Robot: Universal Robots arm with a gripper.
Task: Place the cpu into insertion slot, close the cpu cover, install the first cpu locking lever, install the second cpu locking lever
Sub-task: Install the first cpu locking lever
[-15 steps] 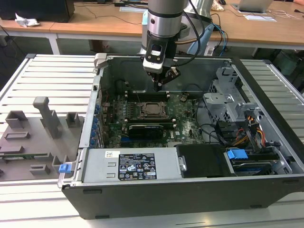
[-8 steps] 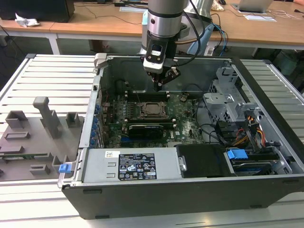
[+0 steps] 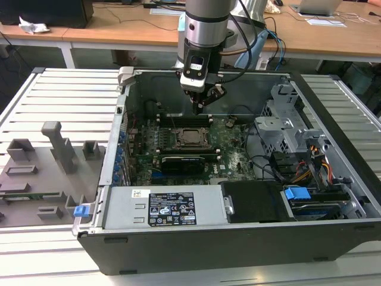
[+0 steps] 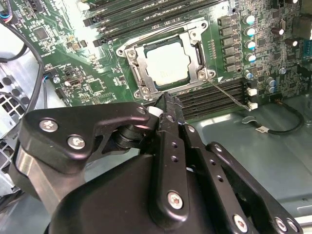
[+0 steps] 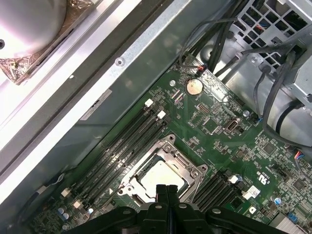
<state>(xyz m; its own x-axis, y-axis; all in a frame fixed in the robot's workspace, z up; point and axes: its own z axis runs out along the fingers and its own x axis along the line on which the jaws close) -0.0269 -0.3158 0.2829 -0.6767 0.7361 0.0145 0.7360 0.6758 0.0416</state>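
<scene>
Gripper (image 4: 163, 101) overlapping cpu cover (image 4: 139, 68) edge, cpu (image 4: 168, 68) framed inside

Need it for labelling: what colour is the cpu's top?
The cpu top is pale silvery-grey, clearest in the second wrist view.

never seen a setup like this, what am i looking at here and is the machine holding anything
It is a robot arm working inside an open desktop computer case that lies on a slatted metal table. The exterior view looks on from off the arm; both wrist views come from cameras riding on it, looking past its black gripper at the green motherboard. The cpu sits in its socket, with the cpu cover lying down around it. The gripper hovers close above the board, fingers shut, holding nothing. Grey holders stand on the exterior view's left.
</scene>
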